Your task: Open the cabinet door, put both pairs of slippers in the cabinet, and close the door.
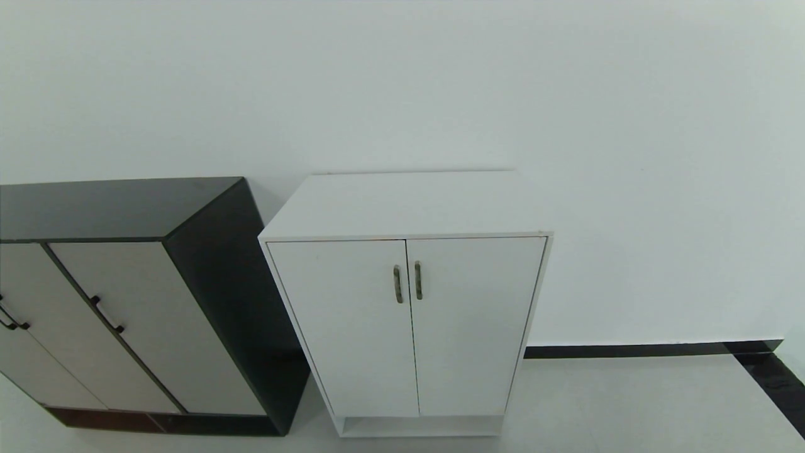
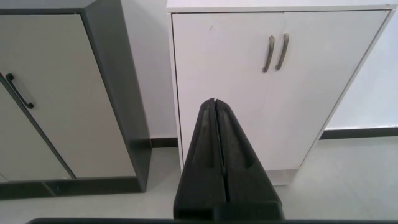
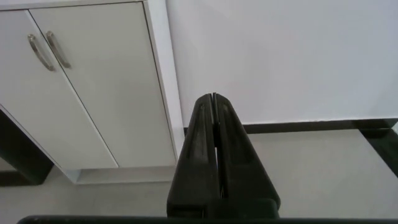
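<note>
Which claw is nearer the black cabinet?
Left. The left claw faces the white cabinet beside the black cabinet; the right claw is past the white cabinet's far side.

Free floor right of white cabinet; black cabinet just left.

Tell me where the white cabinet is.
The white cabinet stands against the wall, mid head view, with the black cabinet just to its left.

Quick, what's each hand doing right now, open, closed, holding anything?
Left hand: closed, holding nothing.
Right hand: closed, holding nothing.
</note>
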Controlling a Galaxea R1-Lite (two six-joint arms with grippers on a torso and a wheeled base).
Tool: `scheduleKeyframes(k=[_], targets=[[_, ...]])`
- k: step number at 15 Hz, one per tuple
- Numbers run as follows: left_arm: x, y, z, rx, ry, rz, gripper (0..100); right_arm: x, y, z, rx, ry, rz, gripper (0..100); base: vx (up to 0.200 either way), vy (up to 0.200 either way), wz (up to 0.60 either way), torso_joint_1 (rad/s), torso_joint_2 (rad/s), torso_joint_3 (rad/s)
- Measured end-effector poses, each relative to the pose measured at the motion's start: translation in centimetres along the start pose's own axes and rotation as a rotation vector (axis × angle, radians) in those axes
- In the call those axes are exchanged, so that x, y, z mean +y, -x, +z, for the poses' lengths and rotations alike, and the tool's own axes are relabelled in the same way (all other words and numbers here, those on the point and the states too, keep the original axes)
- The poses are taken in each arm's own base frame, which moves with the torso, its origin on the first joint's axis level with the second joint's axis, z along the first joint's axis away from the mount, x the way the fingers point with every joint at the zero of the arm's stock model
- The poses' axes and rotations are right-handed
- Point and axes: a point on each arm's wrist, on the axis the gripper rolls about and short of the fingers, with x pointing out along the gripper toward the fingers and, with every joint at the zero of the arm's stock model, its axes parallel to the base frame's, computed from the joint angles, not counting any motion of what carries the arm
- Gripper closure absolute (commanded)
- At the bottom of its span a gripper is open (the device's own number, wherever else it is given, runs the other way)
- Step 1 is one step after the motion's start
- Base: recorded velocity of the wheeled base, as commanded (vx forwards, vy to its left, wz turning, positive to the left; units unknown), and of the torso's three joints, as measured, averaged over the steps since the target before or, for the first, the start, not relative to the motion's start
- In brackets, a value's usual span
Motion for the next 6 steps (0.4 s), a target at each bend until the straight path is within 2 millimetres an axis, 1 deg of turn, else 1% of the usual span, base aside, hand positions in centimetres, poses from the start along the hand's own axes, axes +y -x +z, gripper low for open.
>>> scheduleKeyframes(k=[6], targets=[[0.00,0.00,0.00,0.000,0.000,0.000,100,0.01,0.01,-0.02,0.000,0.018,0.004,100,0.000,0.000,0.00,0.000,0.00,0.000]])
